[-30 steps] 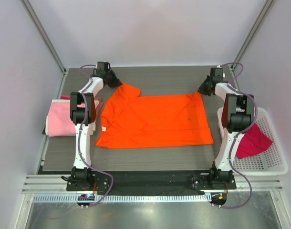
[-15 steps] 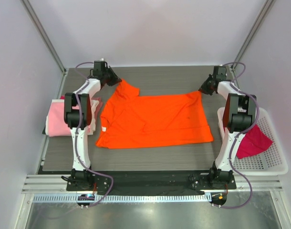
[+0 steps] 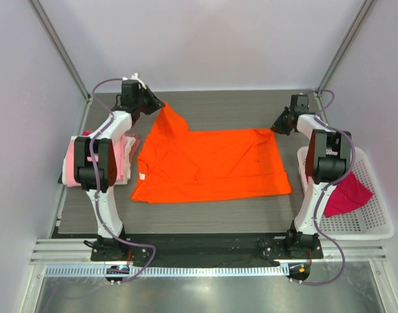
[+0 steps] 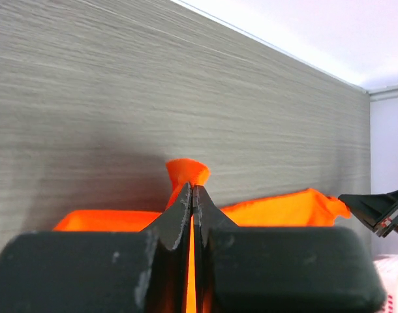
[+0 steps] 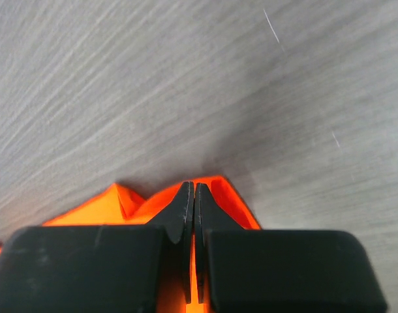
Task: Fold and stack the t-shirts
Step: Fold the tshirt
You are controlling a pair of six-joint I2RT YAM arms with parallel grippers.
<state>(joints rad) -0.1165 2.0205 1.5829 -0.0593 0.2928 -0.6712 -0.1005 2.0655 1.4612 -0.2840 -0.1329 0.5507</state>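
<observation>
Grey wood-grain tabletop carries the bright orange t-shirt, spread almost flat across its middle, collar toward the left edge and hem toward the right edge. One sleeve of the shirt is drawn up into a peak near the far left corner; the rest lies on the surface with a few soft creases.

A white plastic lattice basket sits at the right edge, and a magenta t-shirt lies crumpled inside it, partly hidden behind the right arm. At the left edge a folded light pink t-shirt rests behind the left arm.

The left tool is clamped on the raised orange sleeve — its wrist view shows the fingers pressed together with orange cloth between them. The right tool pinches the shirt's far hem corner near the right edge, its jaws likewise closed on orange fabric, low over the tabletop.
</observation>
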